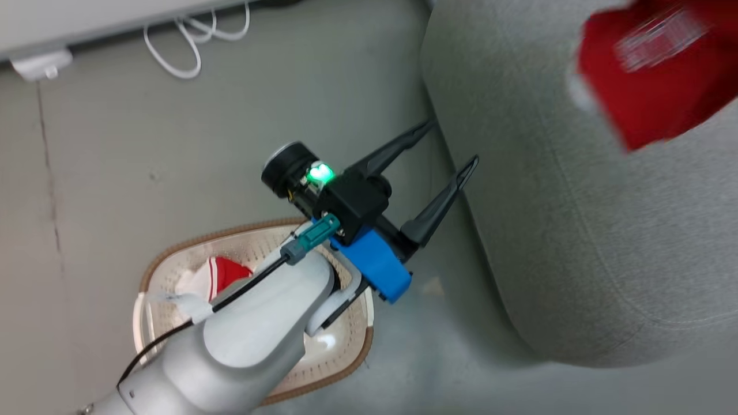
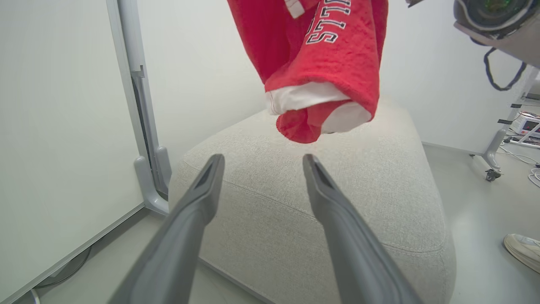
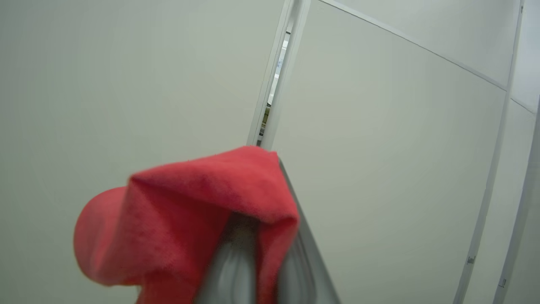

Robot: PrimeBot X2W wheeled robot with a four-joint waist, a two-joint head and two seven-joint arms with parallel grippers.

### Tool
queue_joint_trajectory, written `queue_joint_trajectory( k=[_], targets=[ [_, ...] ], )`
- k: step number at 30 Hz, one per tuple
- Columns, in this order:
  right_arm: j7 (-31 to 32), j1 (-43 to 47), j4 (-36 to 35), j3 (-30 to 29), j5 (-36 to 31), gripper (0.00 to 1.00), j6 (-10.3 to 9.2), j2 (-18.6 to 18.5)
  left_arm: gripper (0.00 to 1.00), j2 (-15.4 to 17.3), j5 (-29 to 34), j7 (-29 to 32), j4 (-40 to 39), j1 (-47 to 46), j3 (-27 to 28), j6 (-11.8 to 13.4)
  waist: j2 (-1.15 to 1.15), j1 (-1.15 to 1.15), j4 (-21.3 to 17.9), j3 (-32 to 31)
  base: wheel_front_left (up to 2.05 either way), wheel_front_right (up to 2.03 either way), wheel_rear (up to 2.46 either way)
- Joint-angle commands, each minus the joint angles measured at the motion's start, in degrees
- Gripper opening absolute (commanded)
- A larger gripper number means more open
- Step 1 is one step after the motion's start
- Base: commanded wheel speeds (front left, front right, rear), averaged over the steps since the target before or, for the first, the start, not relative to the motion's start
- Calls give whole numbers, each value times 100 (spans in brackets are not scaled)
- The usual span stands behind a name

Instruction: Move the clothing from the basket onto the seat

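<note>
A red jersey [image 1: 657, 75] with white block lettering hangs in the air over the light-grey seat [image 1: 576, 219]. In the left wrist view the red jersey [image 2: 325, 55] dangles above the seat [image 2: 320, 202]. In the right wrist view my right gripper [image 3: 261, 261] is shut on the red jersey [image 3: 190, 219], whose cloth drapes over its fingers. My left gripper [image 1: 452, 147] stands open and empty beside the seat's near edge, above the floor. Behind my left arm lies the cream basket [image 1: 173, 259] with a second red and white jersey [image 1: 222, 276] inside.
White cables [image 1: 190, 40] lie on the grey floor by a white panel base at the top left. A white wall panel and its post [image 2: 143, 126] stand left of the seat. A shoe [image 2: 523, 249] shows on the floor at the right.
</note>
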Motion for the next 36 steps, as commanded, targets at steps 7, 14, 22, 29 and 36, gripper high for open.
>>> queue_joint_trajectory(
  k=[7,14,22,29,36],
  targets=[
    [-5,-1132,5,-990,100,0,3,-848,100,112,215,130,-306,-603,82,38,0,-1,323,1527,0,0,0],
    [-5,-1631,847,-1557,130,0,3,-1330,100,198,334,171,-430,-865,52,7,0,-1,356,2060,0,0,0],
    [-5,-1146,2236,-1816,-34,0,3,-1188,100,126,350,132,-405,-968,1,8,0,-1,469,2177,0,0,0],
    [-6,-821,3226,-1927,-21,0,2,-1058,100,103,312,83,-327,-938,-35,16,0,-1,506,2135,0,0,0],
    [-6,-630,3525,-1986,97,100,2,-848,100,77,239,-9,-190,-801,-54,31,0,-1,449,1879,0,0,0]
  ],
)
